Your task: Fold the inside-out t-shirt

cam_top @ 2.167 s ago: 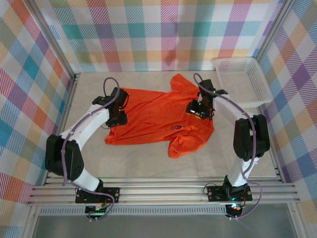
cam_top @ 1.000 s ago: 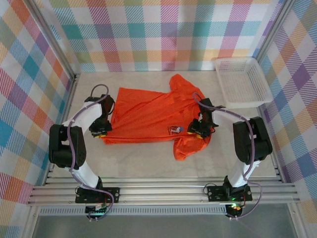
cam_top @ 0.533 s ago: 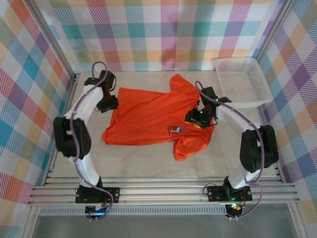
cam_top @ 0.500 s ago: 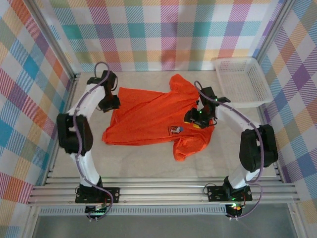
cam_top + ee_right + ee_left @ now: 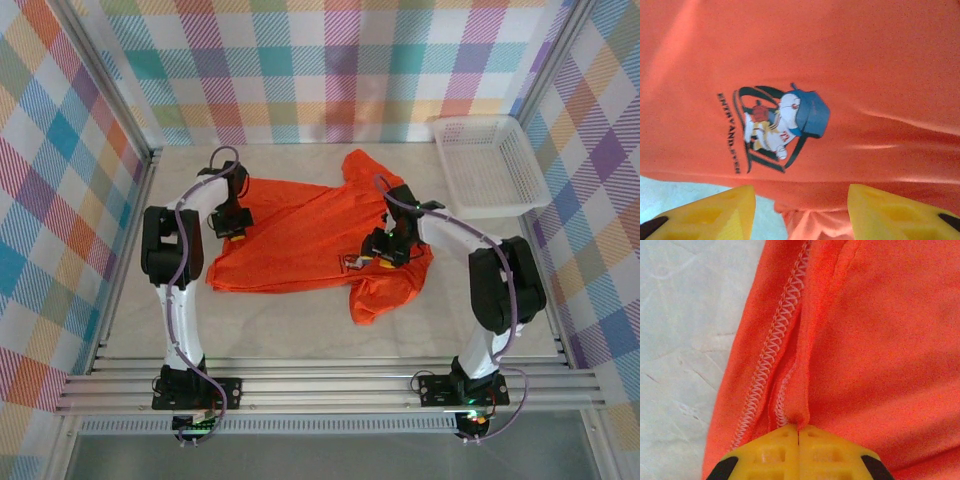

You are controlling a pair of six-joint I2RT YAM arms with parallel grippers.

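Plaid walls (image 5: pixel 330 70) ring a pale tabletop (image 5: pixel 300 320) carrying one white plastic mesh basket (image 5: pixel 490 165) and one bright orange short-sleeved t-shirt (image 5: pixel 300 225) — spread flat mid-table, stitched seams outward. Two grippers: the left gripper (image 5: pixel 798 432) pinches a seamed fold, the right gripper (image 5: pixel 800 220) hangs half-spread over the cartoon print (image 5: pixel 785 125) — its lettering hard to read.

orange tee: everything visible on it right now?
Bright orange short-sleeved fabric t-shirt, spread mostly flat on the pale table, one sleeve toward the far wall, another toward the near edge. Overlock seam stitching shows along its left edge; a cartoon chest print shows near the right. The left pincer is shut on a fabric ridge beside that seam; the right pincer stands open by the print.
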